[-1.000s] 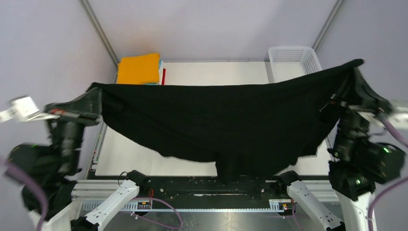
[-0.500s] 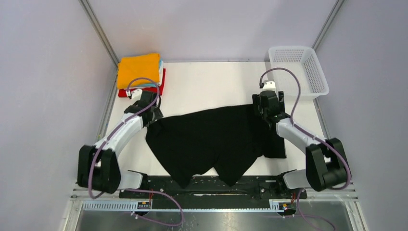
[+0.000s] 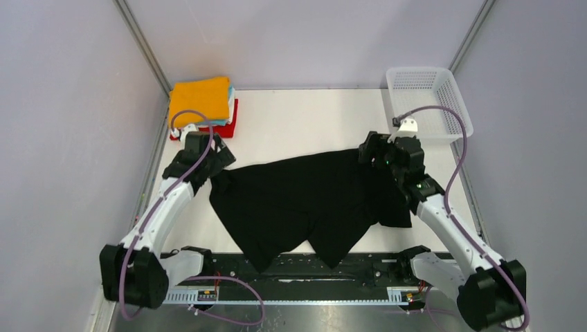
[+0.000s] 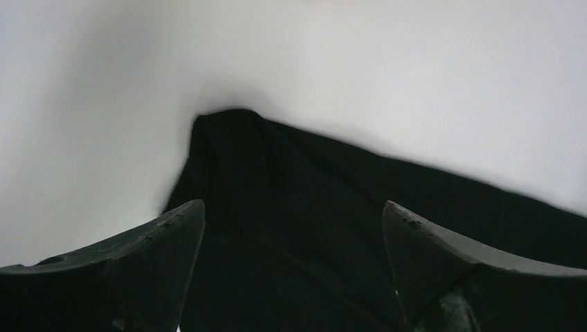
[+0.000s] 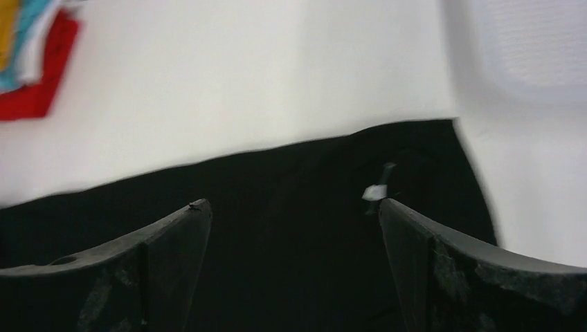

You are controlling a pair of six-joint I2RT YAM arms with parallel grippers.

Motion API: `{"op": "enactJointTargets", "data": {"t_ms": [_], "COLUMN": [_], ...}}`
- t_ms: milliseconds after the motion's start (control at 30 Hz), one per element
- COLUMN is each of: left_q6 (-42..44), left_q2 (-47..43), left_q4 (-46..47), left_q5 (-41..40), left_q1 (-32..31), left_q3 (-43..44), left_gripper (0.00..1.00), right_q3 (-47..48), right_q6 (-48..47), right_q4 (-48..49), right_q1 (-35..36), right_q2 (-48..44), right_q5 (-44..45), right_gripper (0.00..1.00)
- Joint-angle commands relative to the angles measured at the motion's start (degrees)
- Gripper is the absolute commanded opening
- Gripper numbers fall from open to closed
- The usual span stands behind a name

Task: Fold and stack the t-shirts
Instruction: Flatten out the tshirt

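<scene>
The large black t-shirt (image 3: 304, 200) lies crumpled on the white table, its lower hem hanging over the near edge. My left gripper (image 3: 220, 164) hovers open over the shirt's far left corner (image 4: 228, 131), nothing between its fingers (image 4: 166, 235). My right gripper (image 3: 370, 153) stands open over the far right corner (image 5: 415, 152), close to a small white label (image 5: 374, 191). A stack of folded t-shirts (image 3: 201, 100), orange on top with white, light blue and red below, sits at the far left and shows again in the right wrist view (image 5: 34, 83).
A white mesh basket (image 3: 429, 97) stands at the far right corner; its wall (image 5: 526, 41) shows blurred in the right wrist view. Bare table (image 3: 304, 121) lies between stack and basket. Metal frame posts and grey walls enclose the table.
A second ago the black shirt hung stretched in the air between both shut grippers. It now lies on the table, both grippers have opened and let go, and the arms have come down and moved inward.
</scene>
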Motion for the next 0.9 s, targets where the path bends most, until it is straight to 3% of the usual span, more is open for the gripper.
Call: {"op": "enactJointTargets", "data": {"t_ms": [0,133,233,400,567,867], "left_q6": [-1.4,-3.9,-3.8,-3.7,-2.7,-1.6], "left_q2": [-6.2,-4.0,2.0,9.8,13.9,18.0], "left_q4": [9.8,18.6,18.6,17.5,15.3,7.8], "left_q5": [17.1,28.2,25.6,20.9,17.5,7.8], "left_q1": [-0.2,-3.9,-8.0,-7.8,-4.0,6.1], "left_q3": [-7.9,-12.8,-11.5,-9.6,-8.1,-3.5], "left_gripper": [0.99,0.99,0.99,0.99,0.99,0.99], "right_q3": [-5.2,-8.9,-10.5,-10.0,-5.8,-0.9], "right_q6": [12.7,15.9,18.6,21.5,22.2,24.8], "right_q4": [-5.2,-6.6,-5.6,-5.5,-9.0,-9.1], "right_q1": [0.5,6.5,9.1,9.3,6.5,-4.6], "right_q2": [-3.7,-2.6,1.7,10.9,18.3,27.5], "right_q5": [-20.7,-21.8,-21.2,-17.5,-11.5,-17.1], "right_gripper": [1.0,0.99,1.0,0.99,0.99,0.99]}}
